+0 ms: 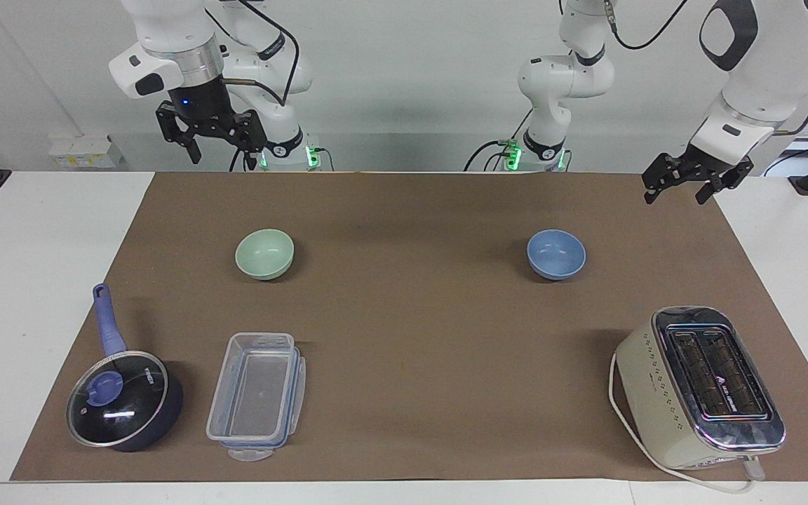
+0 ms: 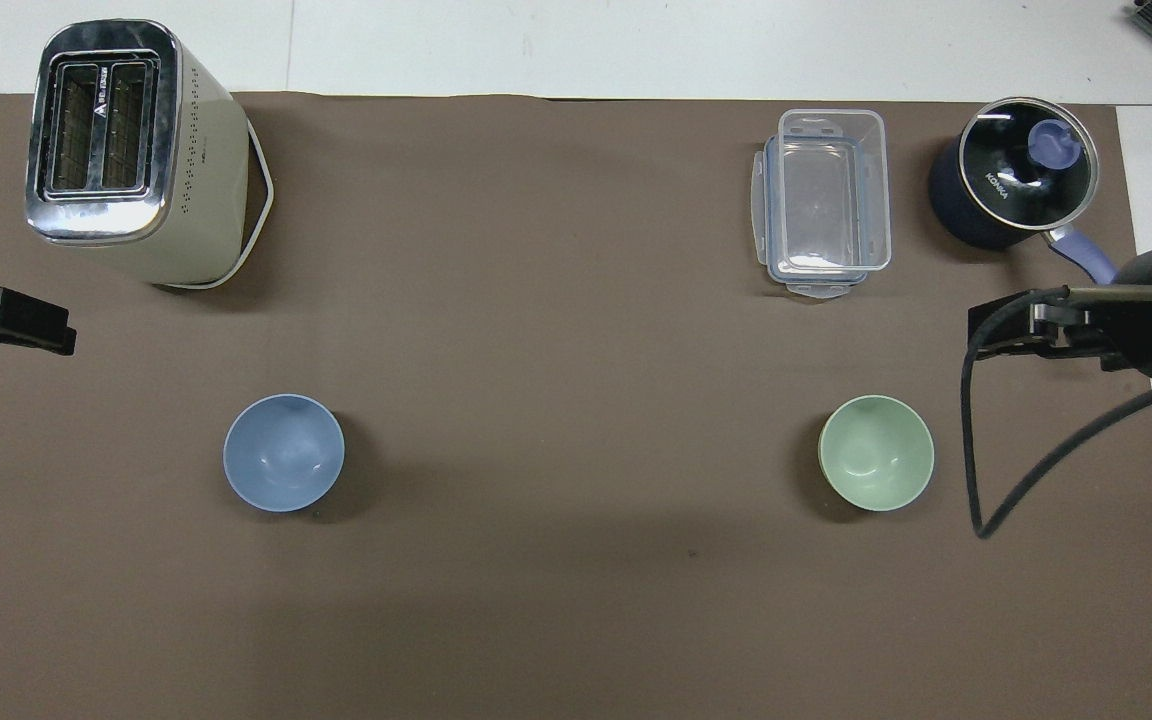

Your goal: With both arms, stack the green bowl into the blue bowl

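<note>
The green bowl point(image 1: 264, 254) point(image 2: 876, 452) stands upright and empty on the brown mat toward the right arm's end. The blue bowl point(image 1: 555, 254) point(image 2: 283, 452), the same size, stands upright and empty toward the left arm's end, far apart from the green one. My right gripper point(image 1: 224, 153) point(image 2: 996, 330) hangs open high above the mat's right side, holding nothing. My left gripper point(image 1: 676, 198) point(image 2: 56, 335) hangs open in the air over the mat's left side, also holding nothing. Neither gripper touches a bowl.
A cream toaster point(image 1: 698, 386) point(image 2: 126, 150) sits farther from the robots than the blue bowl. A clear plastic container point(image 1: 257, 396) point(image 2: 826, 200) and a dark lidded pan with a blue handle point(image 1: 120, 403) point(image 2: 1011, 180) sit farther out than the green bowl.
</note>
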